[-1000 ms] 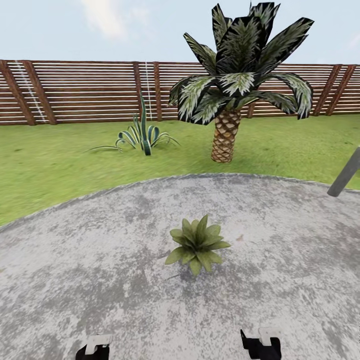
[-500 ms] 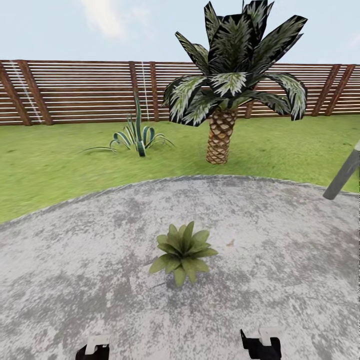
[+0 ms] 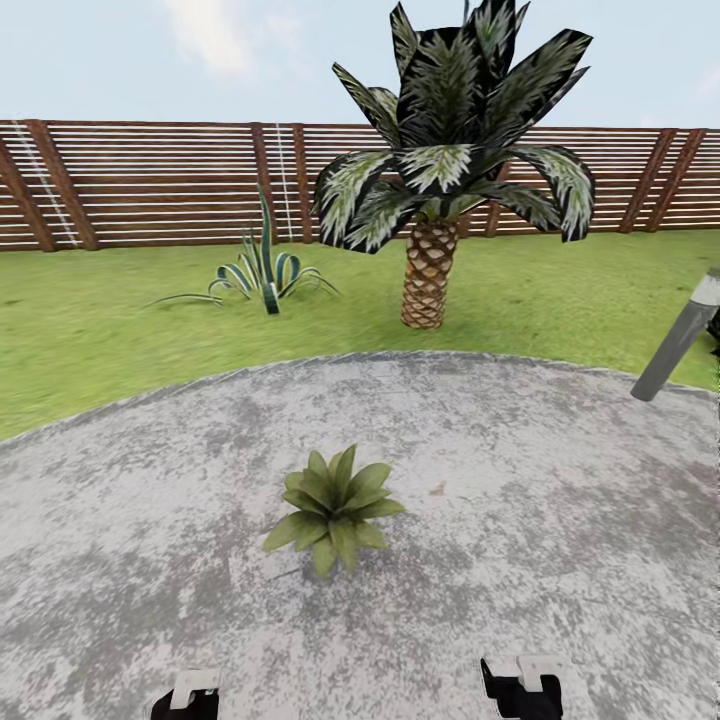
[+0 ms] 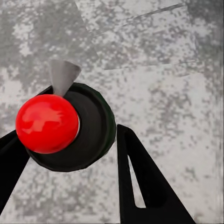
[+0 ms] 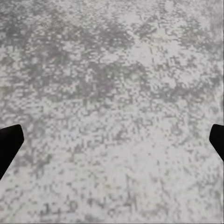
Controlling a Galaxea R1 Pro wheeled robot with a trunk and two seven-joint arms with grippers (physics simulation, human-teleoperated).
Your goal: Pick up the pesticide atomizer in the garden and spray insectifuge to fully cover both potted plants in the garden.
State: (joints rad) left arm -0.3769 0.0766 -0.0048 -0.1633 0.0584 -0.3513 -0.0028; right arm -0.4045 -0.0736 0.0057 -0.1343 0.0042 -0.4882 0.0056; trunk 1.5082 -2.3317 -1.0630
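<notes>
Left black fingers [image 4: 140,186] sit close on either side of the pesticide atomizer [image 4: 70,126], seen end-on in the left wrist view: a round dark green bottle with a glossy red ball cap and a pale grey cone nozzle. I read that as gripped, the left gripper [image 4: 70,158] clamped on the bottle. Right fingertips [image 5: 9,144] show at opposite edges of the right wrist view, spread wide, nothing between them but mottled grey paving [image 5: 112,93].

Outward: one potted plant [image 3: 333,507], a low rosette of broad green leaves, stands on the round paved patio [image 3: 550,520] ahead, slightly left of centre. I cannot spot the second one.

Risks as I judge them:
- Nozzle heading unclear from here; spray could miss the leaves.
- Plant still well ahead; firing early wets paving.
- Bottle may slip or twist between the fingers.
</notes>
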